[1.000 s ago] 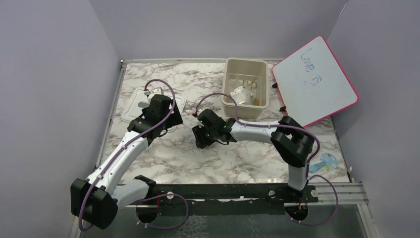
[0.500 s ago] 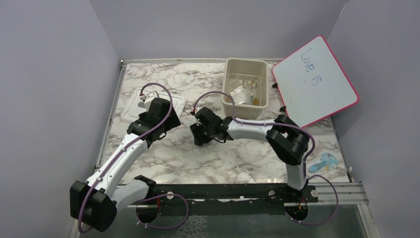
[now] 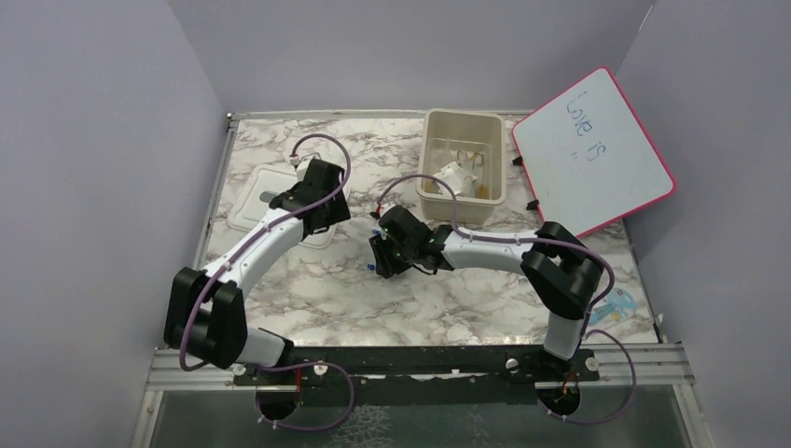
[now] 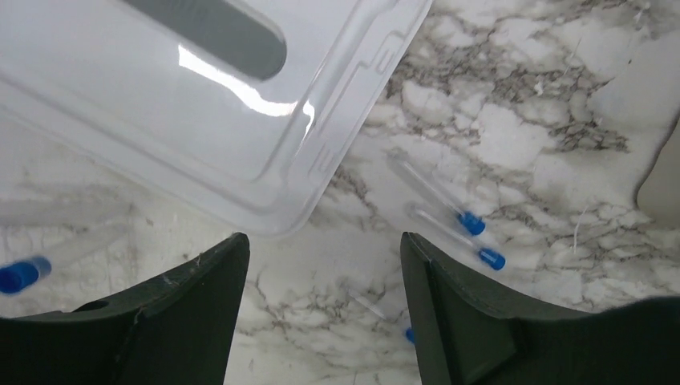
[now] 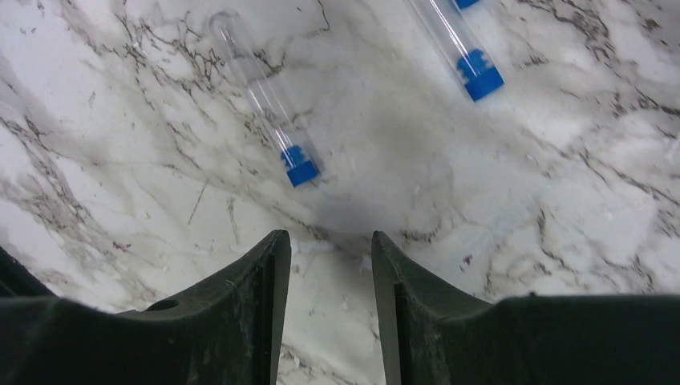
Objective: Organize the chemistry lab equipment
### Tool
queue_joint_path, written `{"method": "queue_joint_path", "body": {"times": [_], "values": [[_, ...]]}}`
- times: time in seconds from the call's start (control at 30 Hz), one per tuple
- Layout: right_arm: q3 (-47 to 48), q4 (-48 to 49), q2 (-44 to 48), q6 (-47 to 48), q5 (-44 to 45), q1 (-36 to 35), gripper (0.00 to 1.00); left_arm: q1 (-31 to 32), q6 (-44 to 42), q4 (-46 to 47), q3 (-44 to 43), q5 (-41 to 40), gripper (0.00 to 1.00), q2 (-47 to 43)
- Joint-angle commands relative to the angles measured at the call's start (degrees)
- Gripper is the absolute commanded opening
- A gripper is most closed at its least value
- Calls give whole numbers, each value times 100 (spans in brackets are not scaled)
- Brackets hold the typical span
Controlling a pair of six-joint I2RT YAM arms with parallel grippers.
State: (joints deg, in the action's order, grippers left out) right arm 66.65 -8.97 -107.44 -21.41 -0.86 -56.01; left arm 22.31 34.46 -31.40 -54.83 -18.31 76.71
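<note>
Several thin blue-capped clear tubes lie loose on the marble. In the left wrist view two tubes (image 4: 439, 197) lie right of my open left gripper (image 4: 325, 269), a third (image 4: 381, 311) lies between its fingers, and another (image 4: 24, 273) lies at the left edge. My left gripper (image 3: 322, 210) hovers at the white lid's corner. My right gripper (image 5: 330, 245) is open with a narrow gap and empty, just short of one tube (image 5: 266, 103); a second tube (image 5: 463, 46) lies further right. It sits mid-table (image 3: 382, 257). Clear packets (image 3: 454, 175) lie in the beige tub (image 3: 429, 191).
The white lid (image 3: 266, 203) lies flat at the left, its corner showing in the left wrist view (image 4: 208, 120). The pink-framed whiteboard (image 3: 592, 163) leans at the back right. A light blue item (image 3: 617, 303) lies near the right arm's base. Purple walls enclose the table.
My left arm has stretched forward and to the right, so its gripper now sits over the lid's right corner. My right gripper has shifted slightly to the right.
</note>
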Motion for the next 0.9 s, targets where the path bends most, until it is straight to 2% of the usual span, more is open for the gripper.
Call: {"method": "queue_joint_path", "body": {"times": [0.0,0.07,0.23,0.4,0.6,0.87], "values": [[-391,308,659,-389,374,-35,45,-174,-439,631,-822,196,67,771],[-520,322,843,-464,388,-38,42,-218,-491,762,-1120,117,61,1213],[-700,402,1118,-578,251,-40,39,-417,-440,909,-1929,-104,56,2343],[-791,407,1244,-601,188,-41,38,-624,-337,1017,-2689,-261,43,3269],[-840,344,1358,-625,181,-37,36,-715,-238,899,-3330,-646,42,4046],[-858,313,1377,-593,135,-39,36,-902,-356,943,-3666,-249,42,4622]]}}
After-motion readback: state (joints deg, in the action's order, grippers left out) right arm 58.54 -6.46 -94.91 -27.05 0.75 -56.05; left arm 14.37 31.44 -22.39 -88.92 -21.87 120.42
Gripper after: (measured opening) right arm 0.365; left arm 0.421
